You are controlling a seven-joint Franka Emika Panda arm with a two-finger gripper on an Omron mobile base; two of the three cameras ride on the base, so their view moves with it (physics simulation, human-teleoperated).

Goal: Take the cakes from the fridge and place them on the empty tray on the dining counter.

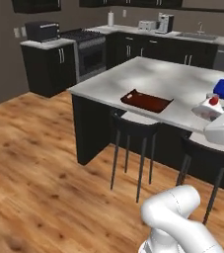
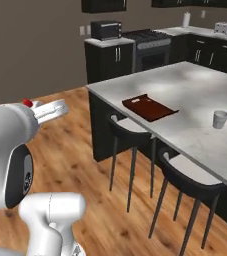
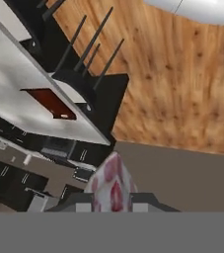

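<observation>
Up close in the hand view we see our jaws pinching a cake (image 3: 112,185), whitish mottled red, the tray (image 3: 49,103) at ten o'clock on the table (image 3: 15,89).

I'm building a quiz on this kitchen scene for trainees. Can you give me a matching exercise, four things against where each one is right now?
Things:
1. cake
2. empty tray
3. grey cup
4. stools

Places:
A. standing on the dining counter, well apart from the tray
B. tucked under the counter's overhang
C. pinched in the claw
D. lying flat near the counter's edge, above a stool

Pairs: 1-C, 2-D, 3-A, 4-B
</observation>
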